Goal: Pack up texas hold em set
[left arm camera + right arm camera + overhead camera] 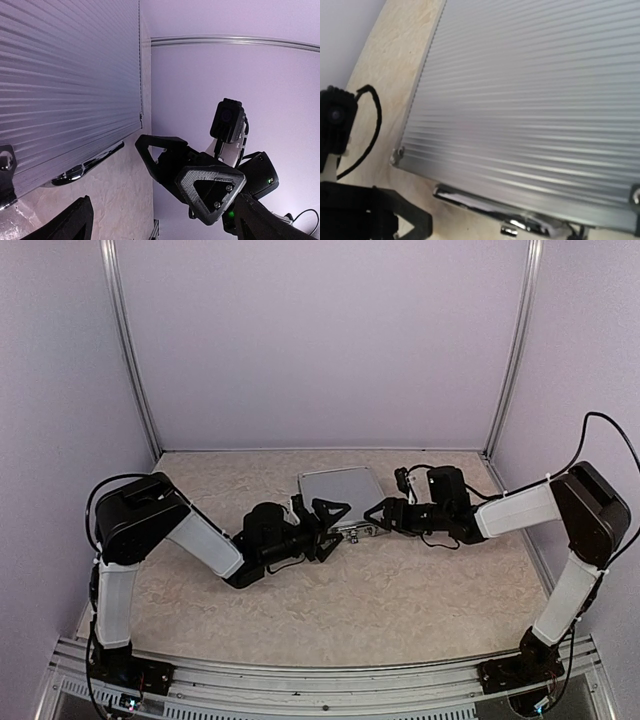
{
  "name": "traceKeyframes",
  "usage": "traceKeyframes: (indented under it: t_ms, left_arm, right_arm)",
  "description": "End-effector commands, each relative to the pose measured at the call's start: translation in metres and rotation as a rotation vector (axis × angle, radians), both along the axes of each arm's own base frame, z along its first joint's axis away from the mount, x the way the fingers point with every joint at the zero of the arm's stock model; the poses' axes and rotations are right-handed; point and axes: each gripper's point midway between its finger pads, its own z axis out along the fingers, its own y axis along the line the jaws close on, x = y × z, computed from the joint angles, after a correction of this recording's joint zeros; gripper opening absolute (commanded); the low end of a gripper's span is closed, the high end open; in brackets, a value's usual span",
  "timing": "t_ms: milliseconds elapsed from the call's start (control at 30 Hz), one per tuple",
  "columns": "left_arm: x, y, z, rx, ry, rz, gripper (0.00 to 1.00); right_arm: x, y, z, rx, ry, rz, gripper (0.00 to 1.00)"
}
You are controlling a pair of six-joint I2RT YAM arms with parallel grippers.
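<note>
The left gripper (333,527) and right gripper (373,517) gape empty at the closed briefcase's (338,490) front edge; pushing its handle (480,207) could shove the briefcase backward, leaving it unlatched.

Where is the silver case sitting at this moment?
In the top view the closed silver case lies flat on the table near the back wall, with the left gripper at its near-left corner and the right gripper at its near-right corner.
</note>
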Motion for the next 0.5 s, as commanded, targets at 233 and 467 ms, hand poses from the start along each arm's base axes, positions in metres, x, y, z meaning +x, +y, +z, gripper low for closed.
traceKeyframes:
  t_ms: [233, 467]
  left_arm:
    - [0.005, 0.018, 0.009, 0.033, -0.032, 0.040, 0.97]
    - [0.006, 0.021, 0.009, 0.035, -0.035, 0.049, 0.97]
  right_arm:
    - [0.011, 0.004, -0.002, -0.003, -0.002, 0.011, 0.73]
    - [0.008, 0.005, -0.015, -0.009, 0.022, 0.025, 0.73]
